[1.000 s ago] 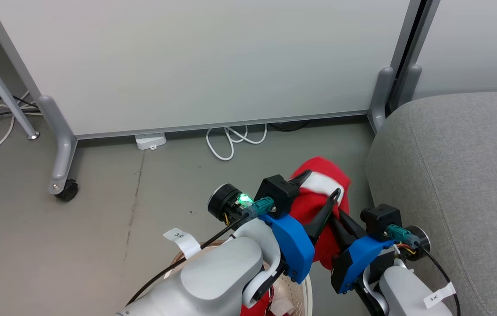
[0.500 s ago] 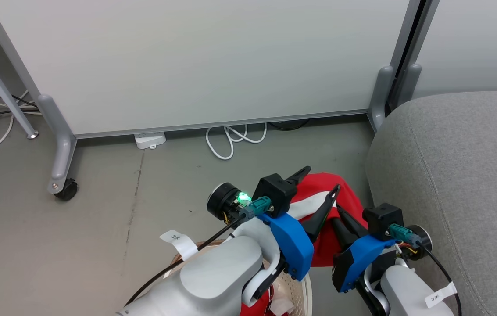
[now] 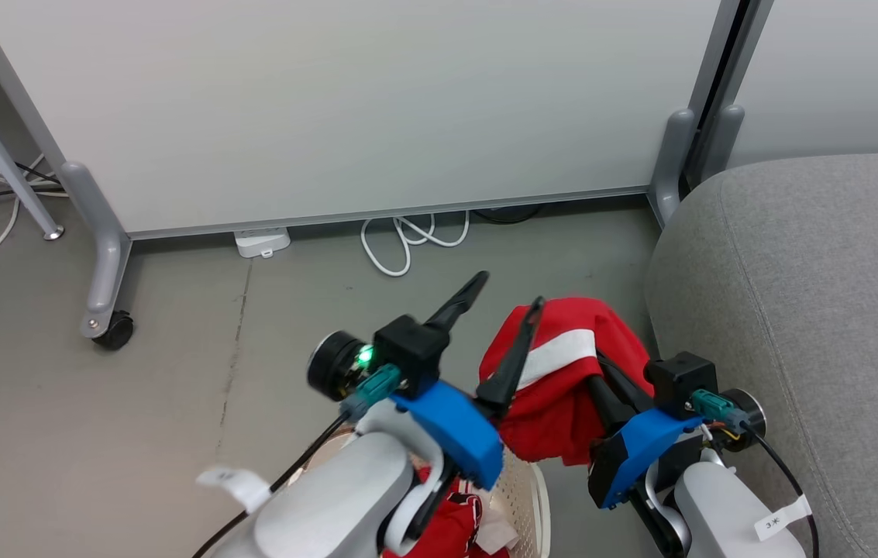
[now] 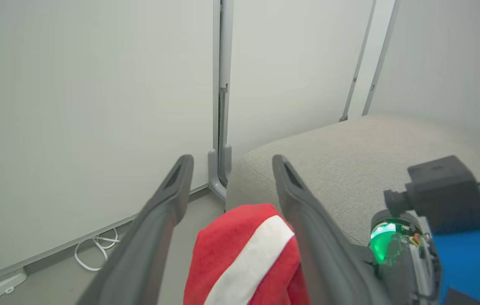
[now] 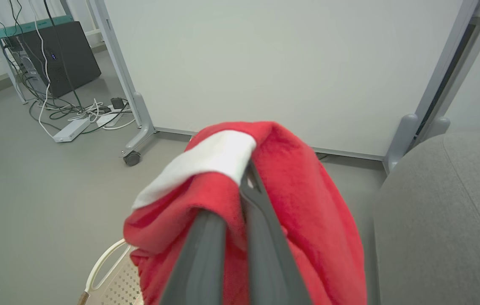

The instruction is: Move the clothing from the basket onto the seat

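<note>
Two sets of jaws show from the head. The left jaws gape wide and hold nothing, just left of a red garment (image 3: 562, 372). The closed right jaws pinch that garment above the floor, between basket (image 3: 531, 504) and seat (image 3: 795, 310). Left wrist: the garment sits low between the spread jaws. Right wrist: it drapes over the clamped jaws, with the seat to the right.

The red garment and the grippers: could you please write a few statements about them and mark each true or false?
1. The right gripper is shut on the red garment. True.
2. The left gripper is clamped on it too. False: its fingers stand apart, open.
3. The garment lies on the seat. False: it hangs held up beside the seat.
4. More red clothing sits in the basket. True.
</note>
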Available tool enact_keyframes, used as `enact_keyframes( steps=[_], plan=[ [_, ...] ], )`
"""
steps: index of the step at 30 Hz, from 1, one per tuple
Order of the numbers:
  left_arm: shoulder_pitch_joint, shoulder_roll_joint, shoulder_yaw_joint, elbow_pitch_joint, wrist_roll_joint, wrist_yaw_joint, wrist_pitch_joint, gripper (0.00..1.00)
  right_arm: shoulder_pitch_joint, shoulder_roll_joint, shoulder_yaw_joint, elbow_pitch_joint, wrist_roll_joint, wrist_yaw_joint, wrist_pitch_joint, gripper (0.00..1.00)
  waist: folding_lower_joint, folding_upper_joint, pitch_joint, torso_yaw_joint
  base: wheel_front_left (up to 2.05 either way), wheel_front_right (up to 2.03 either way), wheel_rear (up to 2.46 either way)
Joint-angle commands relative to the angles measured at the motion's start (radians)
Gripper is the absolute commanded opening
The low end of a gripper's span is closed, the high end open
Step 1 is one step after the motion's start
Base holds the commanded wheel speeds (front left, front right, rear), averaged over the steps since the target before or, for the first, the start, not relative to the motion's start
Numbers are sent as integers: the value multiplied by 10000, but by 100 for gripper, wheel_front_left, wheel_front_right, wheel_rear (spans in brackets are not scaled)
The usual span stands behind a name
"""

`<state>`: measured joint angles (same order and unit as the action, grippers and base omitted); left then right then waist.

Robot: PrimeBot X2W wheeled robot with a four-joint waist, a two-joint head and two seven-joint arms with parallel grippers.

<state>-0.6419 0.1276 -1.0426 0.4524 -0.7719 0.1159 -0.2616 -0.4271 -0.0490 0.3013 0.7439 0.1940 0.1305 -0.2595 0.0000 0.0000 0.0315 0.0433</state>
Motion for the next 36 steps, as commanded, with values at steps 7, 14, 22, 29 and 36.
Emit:
enact_keyframes(
  steps=[7, 14, 22, 29, 36],
  plan=[
    [1701, 453, 1563, -1064, 1363, -77, -48, 100, 48, -26, -97, -161, -63, 5, -52, 0, 0, 0, -2, -11, 0, 0, 0],
    [2668, 384, 2733, -1173, 2155, -443, -49, 100, 16, -26, -64, -318, 96, 5, -42, 0, 0, 0, -54, -92, 0, 0, 0],
    [3597, 246, 3773, -881, 2797, -727, -50, 100, 129, -26, 7, -411, 253, 5, -28, 0, 0, 0, -123, -172, 0, 0, 0],
    [4180, 28, 4599, -801, 3210, -982, -50, 100, 179, -26, -22, -385, 282, 5, -18, 0, 0, 0, -132, -177, 0, 0, 0],
    [4317, -176, 5068, -665, 3655, -1262, -50, 100, 175, -28, 14, -398, 346, 5, -21, 0, 0, 0, -129, -195, 0, 0, 0]
  ],
)
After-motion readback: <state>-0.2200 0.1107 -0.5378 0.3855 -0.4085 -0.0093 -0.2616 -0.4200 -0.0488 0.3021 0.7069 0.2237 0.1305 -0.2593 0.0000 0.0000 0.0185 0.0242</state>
